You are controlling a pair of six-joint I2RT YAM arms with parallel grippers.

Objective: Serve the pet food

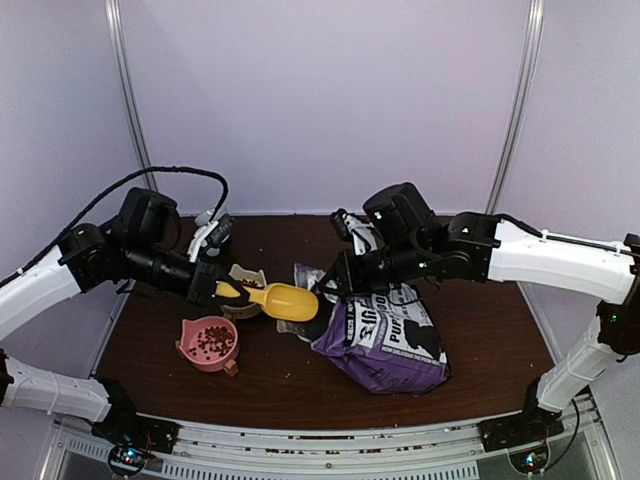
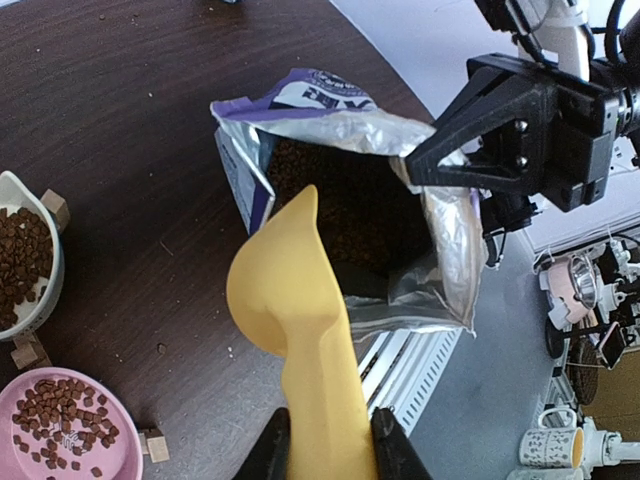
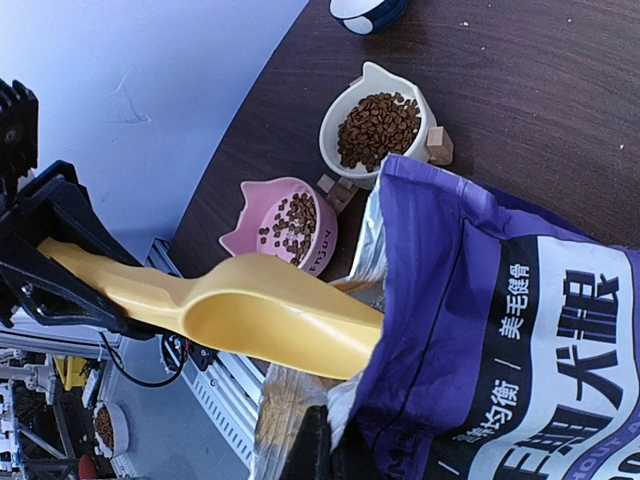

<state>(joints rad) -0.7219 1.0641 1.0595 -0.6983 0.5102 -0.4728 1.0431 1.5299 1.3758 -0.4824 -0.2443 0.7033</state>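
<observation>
Left gripper (image 2: 330, 445) pinched yellow scoop (image 2: 290, 300) by handle. Scoop's long axis pointed into open bag (image 2: 450, 250) mouth. Pet food (image 2: 345, 205) lay just beyond tip, frame centre. Right gripper (image 3: 322, 450) clamped on bag rim, bottom edge.

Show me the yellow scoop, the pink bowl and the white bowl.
yellow scoop (image 2: 290, 290): left wrist view, scoop head.
pink bowl (image 3: 248, 218): right wrist view, bare rim.
white bowl (image 3: 330, 130): right wrist view, left rim.

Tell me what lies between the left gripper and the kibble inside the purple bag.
Left wrist view: only the yellow plastic scoop, held by the left gripper, its bowl pointing toward the brown kibble in the purple bag.
</observation>
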